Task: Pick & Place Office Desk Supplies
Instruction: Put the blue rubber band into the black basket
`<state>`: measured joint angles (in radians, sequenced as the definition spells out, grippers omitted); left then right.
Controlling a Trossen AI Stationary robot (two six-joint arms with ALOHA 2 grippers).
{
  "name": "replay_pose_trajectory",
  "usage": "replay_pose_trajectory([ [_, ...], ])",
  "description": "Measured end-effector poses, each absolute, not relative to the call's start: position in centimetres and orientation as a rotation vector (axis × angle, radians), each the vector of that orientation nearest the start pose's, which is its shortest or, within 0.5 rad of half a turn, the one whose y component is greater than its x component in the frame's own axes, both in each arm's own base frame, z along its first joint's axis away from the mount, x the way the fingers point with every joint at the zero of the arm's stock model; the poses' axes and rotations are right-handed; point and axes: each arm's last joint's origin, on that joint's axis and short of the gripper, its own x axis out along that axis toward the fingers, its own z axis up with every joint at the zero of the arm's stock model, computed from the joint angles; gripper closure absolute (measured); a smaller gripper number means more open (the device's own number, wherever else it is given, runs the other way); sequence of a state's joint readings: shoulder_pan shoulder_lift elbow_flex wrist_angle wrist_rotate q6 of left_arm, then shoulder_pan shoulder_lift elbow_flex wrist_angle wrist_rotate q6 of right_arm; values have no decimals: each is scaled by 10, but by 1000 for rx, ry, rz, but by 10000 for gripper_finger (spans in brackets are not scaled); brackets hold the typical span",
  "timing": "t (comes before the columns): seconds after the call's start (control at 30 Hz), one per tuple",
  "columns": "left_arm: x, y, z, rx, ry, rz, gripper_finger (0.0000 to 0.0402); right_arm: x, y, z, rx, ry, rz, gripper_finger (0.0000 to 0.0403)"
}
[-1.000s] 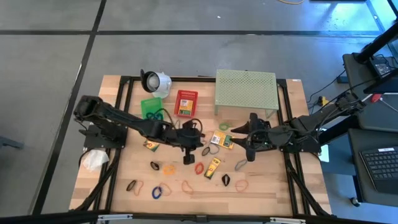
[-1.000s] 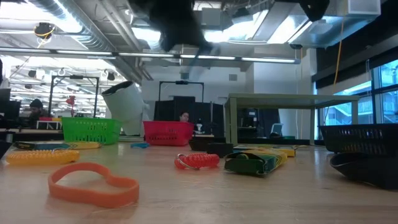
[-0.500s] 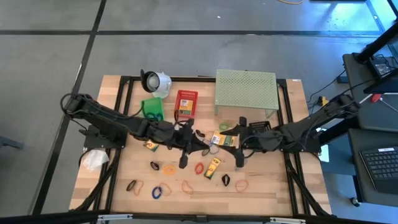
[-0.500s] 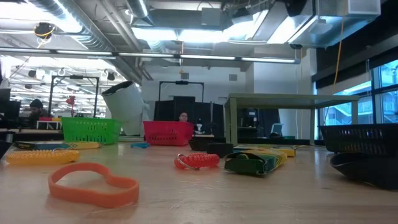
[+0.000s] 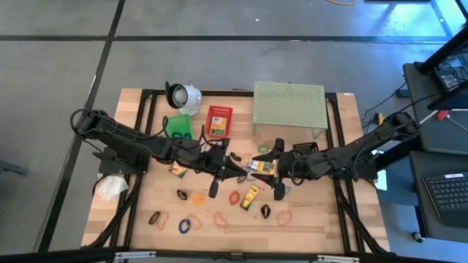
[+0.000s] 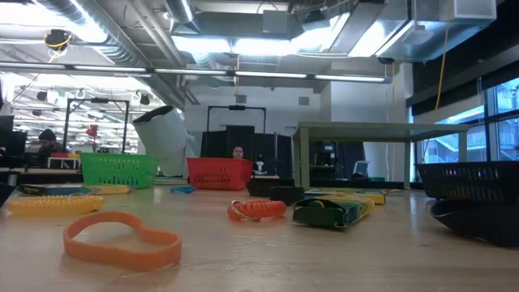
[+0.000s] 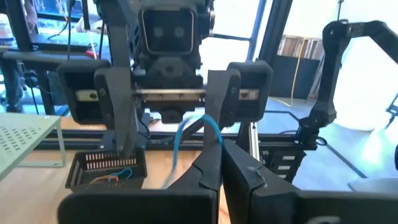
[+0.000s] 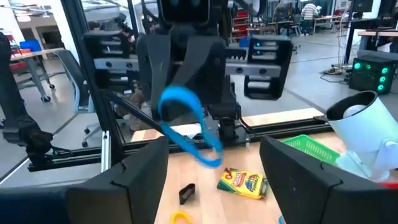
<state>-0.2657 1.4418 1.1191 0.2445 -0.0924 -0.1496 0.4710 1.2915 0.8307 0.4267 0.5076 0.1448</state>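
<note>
My left gripper (image 5: 239, 166) reaches in from the table's left, shut on a thin blue rubber-band loop (image 8: 186, 119) held above the table's middle. My right gripper (image 5: 263, 168) faces it from the right, open. Its fingers (image 7: 119, 109) stand wide on either side of the loop without touching it. A yellow-and-green crayon box (image 5: 261, 165) lies flat under the two grippers. More crayon boxes (image 5: 251, 195) and coloured bands (image 5: 199, 198) lie flat on the wood nearer the front. Neither gripper shows in the low view. My left gripper pinches the blue band between its two shut fingertips (image 7: 214, 163), coming level from the table's left. The fingers hold one side of the loop (image 7: 210, 134). The rest of the loop sticks out free past the tips toward my right gripper, lifted clear of the table.
At the far side stand a pale green perforated shelf (image 5: 289, 107), a red basket (image 5: 219, 120) with a crayon box in it, a green basket (image 5: 178, 126) and a white round object (image 5: 183, 95). A black basket (image 5: 304, 149) sits under my right arm. An orange band (image 6: 122, 239) lies near the front edge.
My right gripper has moved toward the table's left and closed in on my left gripper, so its open fingers now flank the blue band. My left gripper has risen out of the top of the low view and otherwise stayed near the table's middle, still shut.
</note>
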Motion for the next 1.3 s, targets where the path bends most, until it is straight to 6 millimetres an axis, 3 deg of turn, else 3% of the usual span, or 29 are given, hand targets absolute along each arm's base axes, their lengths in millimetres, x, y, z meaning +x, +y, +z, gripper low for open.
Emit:
replay_pose_trajectory([
  [0.6, 332, -78, 338, -145, 18, -202, 400, 264, 113, 305, 164, -32, -11, 149],
  [0.87, 332, -77, 344, -152, -42, -253, 400, 283, 117, 298, 159, -25, 6, 153],
  [1.03, 332, -77, 343, -161, -28, -255, 400, 298, 124, 302, 117, -24, 34, 193],
  [1.3, 332, -80, 341, -173, -13, -261, 400, 306, 129, 306, 104, -18, 83, 303],
])
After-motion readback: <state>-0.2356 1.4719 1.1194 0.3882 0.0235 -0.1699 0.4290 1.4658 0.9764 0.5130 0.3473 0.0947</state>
